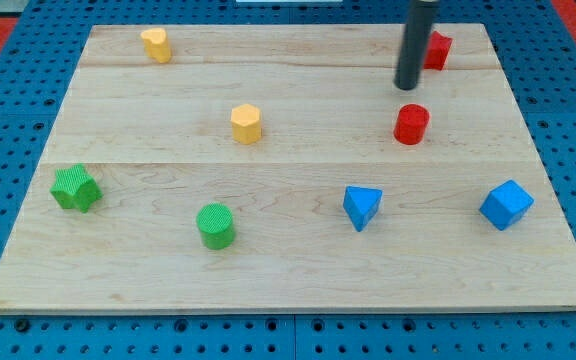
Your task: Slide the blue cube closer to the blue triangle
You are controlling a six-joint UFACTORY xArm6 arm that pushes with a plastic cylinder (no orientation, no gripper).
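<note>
The blue cube sits near the board's right edge, low in the view. The blue triangle lies to its left at about the same height, a clear gap between them. My tip is the lower end of the dark rod at the view's top right. It stands just above the red cylinder and left of a red block. The tip is well above and left of the blue cube, touching neither blue block.
A wooden board lies on a blue pegboard. A yellow block is at top left, a yellow hexagonal block near the middle, a green star-like block at left, a green cylinder at bottom centre.
</note>
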